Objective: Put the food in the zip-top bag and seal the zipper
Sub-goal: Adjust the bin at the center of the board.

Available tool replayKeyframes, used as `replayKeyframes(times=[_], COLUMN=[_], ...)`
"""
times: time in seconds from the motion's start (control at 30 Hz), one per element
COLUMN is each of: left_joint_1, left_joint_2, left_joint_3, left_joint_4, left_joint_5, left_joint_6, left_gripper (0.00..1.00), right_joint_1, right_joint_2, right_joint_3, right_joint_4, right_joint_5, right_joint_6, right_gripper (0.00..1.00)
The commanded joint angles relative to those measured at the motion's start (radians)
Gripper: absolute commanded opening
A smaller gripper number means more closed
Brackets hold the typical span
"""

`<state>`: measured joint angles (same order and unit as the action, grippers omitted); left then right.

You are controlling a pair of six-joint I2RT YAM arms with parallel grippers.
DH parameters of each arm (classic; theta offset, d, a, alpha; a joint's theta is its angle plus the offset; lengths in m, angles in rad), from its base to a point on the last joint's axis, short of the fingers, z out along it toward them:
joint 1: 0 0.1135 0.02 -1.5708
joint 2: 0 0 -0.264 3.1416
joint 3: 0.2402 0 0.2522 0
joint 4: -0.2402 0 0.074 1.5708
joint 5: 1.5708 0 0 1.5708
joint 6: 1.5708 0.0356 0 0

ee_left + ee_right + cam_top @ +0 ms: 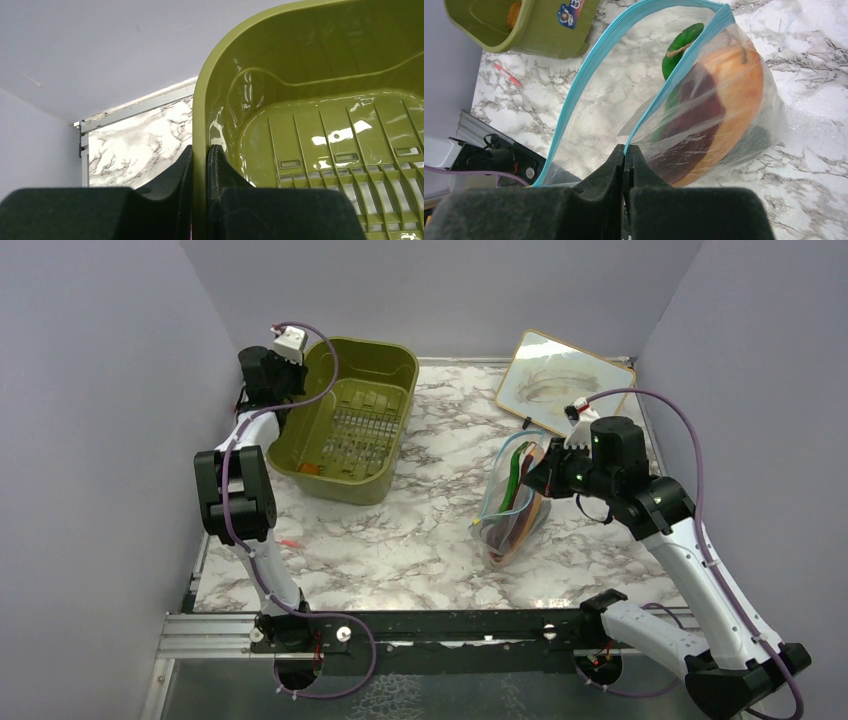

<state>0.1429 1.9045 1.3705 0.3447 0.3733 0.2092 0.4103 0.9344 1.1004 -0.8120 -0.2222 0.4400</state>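
— Plastic that thin has no stiffness of its own. Where is the bag (510, 512) lying?

— Toward the right edge of the desk (420, 540), about midway between its near and far edges. The mouth gapes open and faces the far side. The right pincer (625, 150) is closed flat on the blue strip (589, 65), pinching one lip of the mouth.

— What's inside?

— A long orange and dark red sausage piece (719, 105), and a green vegetable (681, 42) poking up toward the opening. I'd judge them light, hard, smooth toys, so they would slide on the film if the bag tips.

— And the other arm?

— The left pincer (200, 155) is nipped narrow on the wall of the olive tub (320, 75) at the far left corner, well apart from the bag. A small orange bit (310, 469) lies in that tub; whether it is food I cannot tell.

— So where would you take hold to seal it?

— On the strip itself. It looks like the only part with some body. The clear film below is slick and would probably crumple or slip out. One pincer could anchor an end while the other presses the two lips together and runs along. The vegetable's tip sits near the mouth and could block the strip, so it likely needs pushing down first.
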Motion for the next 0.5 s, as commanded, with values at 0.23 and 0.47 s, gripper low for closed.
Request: replayKeyframes(times=[0.23,0.47], left_joint_1=[0.015,0.015], left_joint_2=[0.013,0.006], left_joint_3=[0.1,0.306], left_joint_4=[-0.01,-0.383], left_joint_5=[0.029,-0.047], left_joint_6=[-0.054,-0.176], left_gripper=[0.55,0.66], right_joint_1=[-0.001,-0.001], right_joint_2=[-0.001,-0.02], right_joint_3=[0.018,0.026], right_joint_4=[0.016,-0.001], right_joint_5=[0.009,0.003], right_joint_6=[0.012,-0.014], right_gripper=[0.01,0.01])
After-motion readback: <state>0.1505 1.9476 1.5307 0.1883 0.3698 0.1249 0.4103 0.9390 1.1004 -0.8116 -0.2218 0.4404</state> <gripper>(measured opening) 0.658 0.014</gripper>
